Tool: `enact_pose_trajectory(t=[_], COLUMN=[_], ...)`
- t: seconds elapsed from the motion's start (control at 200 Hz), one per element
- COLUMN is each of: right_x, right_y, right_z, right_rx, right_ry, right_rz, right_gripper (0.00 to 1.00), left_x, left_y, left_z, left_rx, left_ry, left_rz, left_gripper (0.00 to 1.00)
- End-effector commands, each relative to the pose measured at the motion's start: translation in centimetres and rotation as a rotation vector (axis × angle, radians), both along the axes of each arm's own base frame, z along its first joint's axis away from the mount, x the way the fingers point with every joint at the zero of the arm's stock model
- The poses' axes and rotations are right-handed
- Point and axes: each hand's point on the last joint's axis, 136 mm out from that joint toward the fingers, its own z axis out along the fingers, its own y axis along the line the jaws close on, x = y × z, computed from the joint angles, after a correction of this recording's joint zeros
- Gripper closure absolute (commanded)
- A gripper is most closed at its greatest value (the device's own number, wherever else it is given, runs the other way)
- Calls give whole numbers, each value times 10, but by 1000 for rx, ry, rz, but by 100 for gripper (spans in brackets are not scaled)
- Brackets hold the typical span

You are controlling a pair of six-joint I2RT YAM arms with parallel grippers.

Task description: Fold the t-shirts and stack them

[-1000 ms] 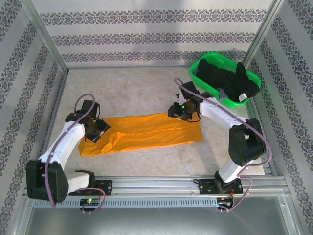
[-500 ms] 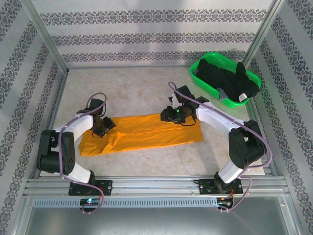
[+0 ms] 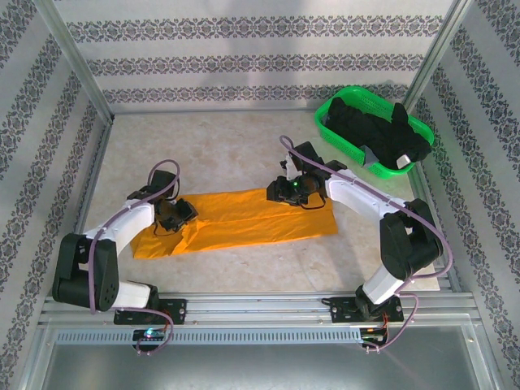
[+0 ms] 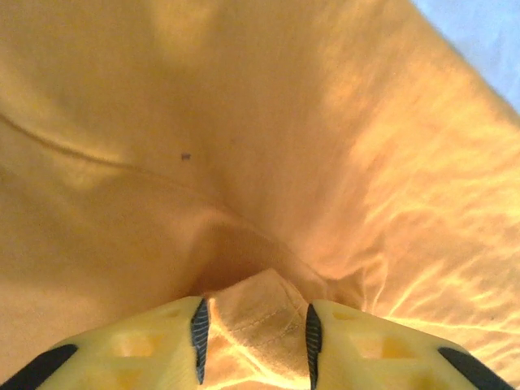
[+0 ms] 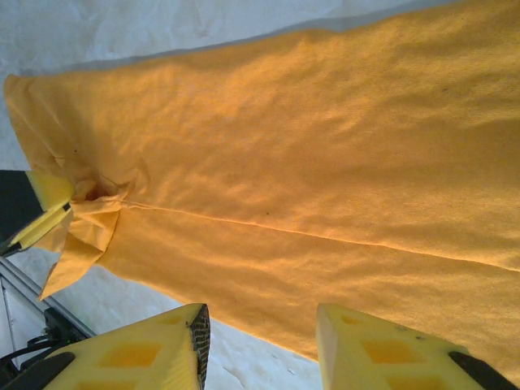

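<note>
**Left claw (image 4: 253, 317) is closing on the orange shirt (image 3: 244, 219); right claw (image 5: 260, 337) hangs open above it**

The orange shirt lies as a long folded strip across the middle of the table (image 3: 219, 146). The left arm (image 3: 122, 227) is bent sharply, its elbow low by the near left corner and its forearm reaching up and right to the strip's left end. There its claw is still part open around a small bunched fold of orange cloth, which stands between the pads. The right arm (image 3: 366, 199) stretches from its elbow on the right, up and leftward. Its wrist sits over the strip's far edge, toward the right end. Its fingers stand apart with nothing between them. The black shirts (image 3: 374, 130), one with a pale patch (image 3: 404, 163), are heaped in the green basket (image 3: 327, 122) at the far right corner.
</note>
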Motion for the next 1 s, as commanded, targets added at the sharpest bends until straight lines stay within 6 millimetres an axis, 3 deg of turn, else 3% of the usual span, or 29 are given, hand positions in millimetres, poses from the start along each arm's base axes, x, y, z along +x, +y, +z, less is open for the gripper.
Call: enact_pose_trajectory(t=[0.0, 0.245, 0.385, 0.505, 0.715, 0.889, 0.994], right_x=[3, 0, -3, -4, -5, -8, -10], right_y=[6, 5, 3, 2, 1, 2, 2], right_z=[7, 5, 2, 2, -1, -3, -4], right_rx=[31, 31, 30, 29, 30, 32, 31], right_ry=[-12, -7, -3, -3, 2, 10, 13], right_rz=[10, 10, 8, 6, 1, 2, 6], right_gripper=[59, 59, 59, 59, 59, 60, 61], left_x=[-22, -41, -56, -63, -51, -37, -18], left_y=[-13, -26, -53, -68, -58, -32, -31], left_z=[-8, -4, -11, 0, 51, 42, 32], left_rx=[-30, -45, -140, -197, -160, -30, -4], left_ry=[66, 75, 103, 99, -65, -58, -57], left_rz=[-15, -26, -40, -61, -88, -27, -4], left_gripper=[65, 67, 68, 69, 67, 73, 77])
